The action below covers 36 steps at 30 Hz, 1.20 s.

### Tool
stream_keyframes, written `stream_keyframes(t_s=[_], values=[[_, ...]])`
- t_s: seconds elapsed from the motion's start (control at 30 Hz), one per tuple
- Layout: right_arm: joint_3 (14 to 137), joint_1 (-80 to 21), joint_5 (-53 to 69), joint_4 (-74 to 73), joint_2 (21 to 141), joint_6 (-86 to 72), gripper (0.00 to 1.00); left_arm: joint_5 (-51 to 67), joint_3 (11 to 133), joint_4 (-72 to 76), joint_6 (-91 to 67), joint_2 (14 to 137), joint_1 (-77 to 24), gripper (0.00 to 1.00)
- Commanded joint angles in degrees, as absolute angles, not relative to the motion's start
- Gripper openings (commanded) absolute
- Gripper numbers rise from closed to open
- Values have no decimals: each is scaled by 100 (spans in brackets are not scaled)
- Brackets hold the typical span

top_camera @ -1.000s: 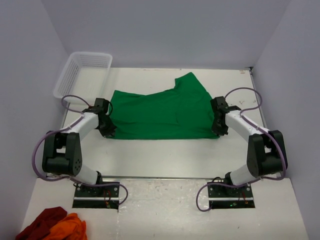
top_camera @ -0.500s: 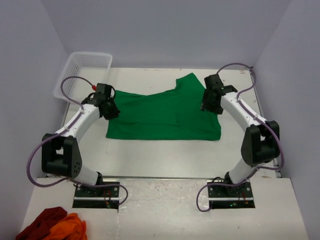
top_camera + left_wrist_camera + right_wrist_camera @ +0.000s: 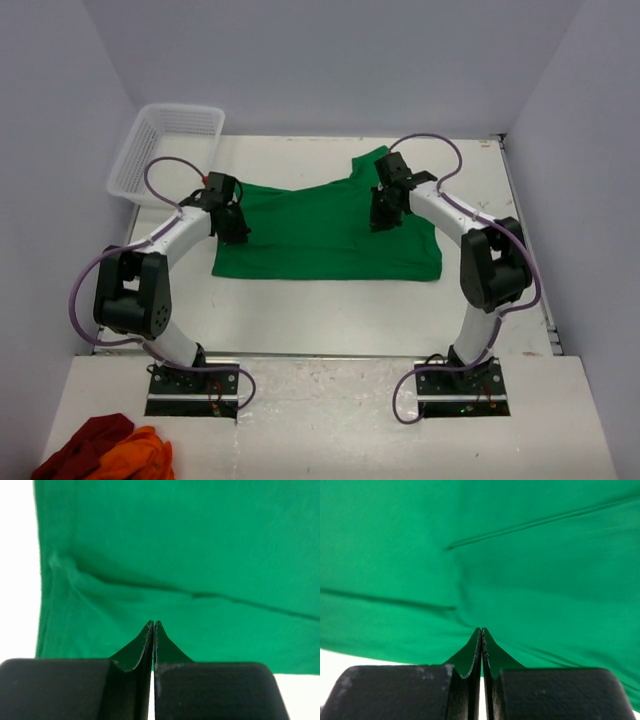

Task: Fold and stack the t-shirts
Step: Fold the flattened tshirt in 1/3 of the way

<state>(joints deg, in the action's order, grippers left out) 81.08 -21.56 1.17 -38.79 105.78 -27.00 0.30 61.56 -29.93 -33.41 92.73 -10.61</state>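
Note:
A green t-shirt (image 3: pixel 320 240) lies spread flat on the white table, with one sleeve pointing to the back at the middle. My left gripper (image 3: pixel 238 230) is shut and rests over the shirt's left part, just inside its left edge. My right gripper (image 3: pixel 381 218) is shut over the shirt's upper right part, below the sleeve. In the left wrist view the shut gripper (image 3: pixel 153 624) points at green cloth (image 3: pixel 200 545) with a crease across it. In the right wrist view the shut gripper (image 3: pixel 481 630) hovers above creased green cloth (image 3: pixel 530 570). No cloth shows between either pair of jaws.
A white wire basket (image 3: pixel 165 145) stands at the back left corner of the table. A red and orange pile of cloth (image 3: pixel 100 450) lies at the near left, in front of the arm bases. The table's right edge (image 3: pixel 520 240) runs close to the right arm.
Both grippers moved from the shirt's near corners toward the back and inward over the shirt. The shirt's outline has stayed the same.

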Motion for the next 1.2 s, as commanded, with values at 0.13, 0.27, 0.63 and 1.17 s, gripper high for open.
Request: stream_keyframes(t_s=[0.13, 0.27, 0.63, 1.17], values=[[7945, -2566, 651, -3384, 11056, -2865, 0, 27, 5757, -2751, -3146, 9148, -1257, 0], [7954, -2777, 607, -3296, 11241, -2944, 0, 26, 5766, -2742, -3155, 9395, -1266, 0], [7507, -2918, 343, -3199, 11294, -3041, 0, -290, 5538, -3049, -3559, 9774, -1266, 0], [5951, -3050, 167, -2716, 10504, -3419, 0, -369, 4421, -3445, -4122, 8640, -1266, 0]])
